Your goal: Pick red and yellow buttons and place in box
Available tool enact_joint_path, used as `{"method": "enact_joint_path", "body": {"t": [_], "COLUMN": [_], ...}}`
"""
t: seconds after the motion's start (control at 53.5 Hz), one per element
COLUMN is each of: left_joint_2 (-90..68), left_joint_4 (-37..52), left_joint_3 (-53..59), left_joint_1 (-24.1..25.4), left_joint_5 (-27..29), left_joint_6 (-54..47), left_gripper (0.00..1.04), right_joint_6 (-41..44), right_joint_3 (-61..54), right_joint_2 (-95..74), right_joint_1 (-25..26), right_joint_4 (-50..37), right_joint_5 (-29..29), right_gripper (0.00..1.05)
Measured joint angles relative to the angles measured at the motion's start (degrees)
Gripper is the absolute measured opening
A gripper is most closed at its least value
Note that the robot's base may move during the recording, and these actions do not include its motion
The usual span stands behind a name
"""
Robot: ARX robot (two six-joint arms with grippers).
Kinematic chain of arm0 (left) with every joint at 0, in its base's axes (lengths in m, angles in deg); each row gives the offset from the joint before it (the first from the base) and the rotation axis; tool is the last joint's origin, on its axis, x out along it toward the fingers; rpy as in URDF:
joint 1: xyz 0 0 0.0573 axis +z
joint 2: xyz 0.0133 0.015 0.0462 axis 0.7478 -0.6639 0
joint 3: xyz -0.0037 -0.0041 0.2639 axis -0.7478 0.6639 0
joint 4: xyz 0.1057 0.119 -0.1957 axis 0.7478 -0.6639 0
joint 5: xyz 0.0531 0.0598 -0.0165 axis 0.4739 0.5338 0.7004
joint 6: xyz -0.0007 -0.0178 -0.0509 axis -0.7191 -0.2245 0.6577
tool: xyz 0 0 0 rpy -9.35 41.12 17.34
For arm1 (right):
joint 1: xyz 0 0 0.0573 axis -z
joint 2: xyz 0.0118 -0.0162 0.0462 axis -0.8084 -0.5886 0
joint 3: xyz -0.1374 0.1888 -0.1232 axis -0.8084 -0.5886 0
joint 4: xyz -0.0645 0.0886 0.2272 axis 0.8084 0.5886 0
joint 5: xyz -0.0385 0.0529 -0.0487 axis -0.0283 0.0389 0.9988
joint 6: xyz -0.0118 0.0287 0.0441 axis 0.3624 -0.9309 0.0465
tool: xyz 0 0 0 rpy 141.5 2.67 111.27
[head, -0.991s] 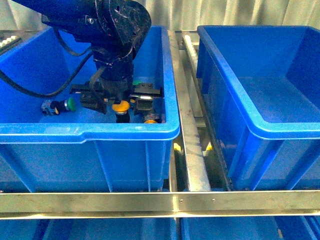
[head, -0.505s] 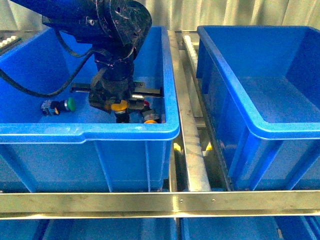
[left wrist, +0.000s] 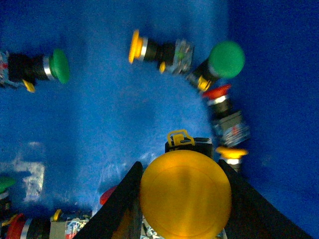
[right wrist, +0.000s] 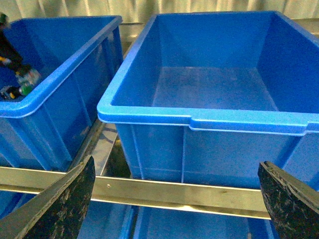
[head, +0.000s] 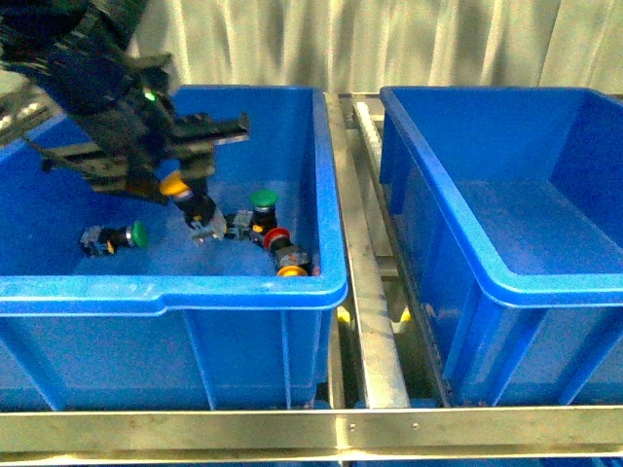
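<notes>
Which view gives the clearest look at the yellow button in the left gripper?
Left wrist view: the yellow button sits large, cap toward the camera, between the fingers of the left gripper. Front view shows it small and side-on. Right wrist view does not clearly show it.

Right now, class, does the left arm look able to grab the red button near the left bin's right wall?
Probably not yet: the left claw is shut on a yellow button, so it has no free grip. The red button itself lies uncovered.
</notes>
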Motion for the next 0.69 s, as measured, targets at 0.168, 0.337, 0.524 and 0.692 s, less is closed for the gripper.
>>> {"method": "enact_joint_path", "body": {"t": [0.168, 0.337, 0.524, 0.692], "left_joint_2": [13.66, 23.37, 24.22, 21.40], "left_joint_4": [16.81, 41.81, 67.45, 73.42], "left_joint_3": [15.96, 34.47, 43.56, 41.99], "left_joint_1": [6.67, 10.80, 2.51, -10.51], "left_joint_5": [-14.86, -34.97, -39.56, -36.74], "left_joint_6": [1.29, 17.05, 39.23, 45.37], "left_gripper": [0.34, 0.34, 0.34, 0.34], "right_joint_6": [0.00, 0.00, 0.00, 0.00], "right_joint_3": [0.00, 0.00, 0.00, 0.00], "right_joint_2": [0.00, 0.00, 0.00, 0.00], "right_joint_1": [0.00, 0.00, 0.00, 0.00], "right_joint_4": [-0.02, -0.02, -0.02, -0.02], "right_joint_5": [0.00, 0.00, 0.00, 0.00], "right_gripper": [0.98, 0.98, 0.98, 0.98]}}
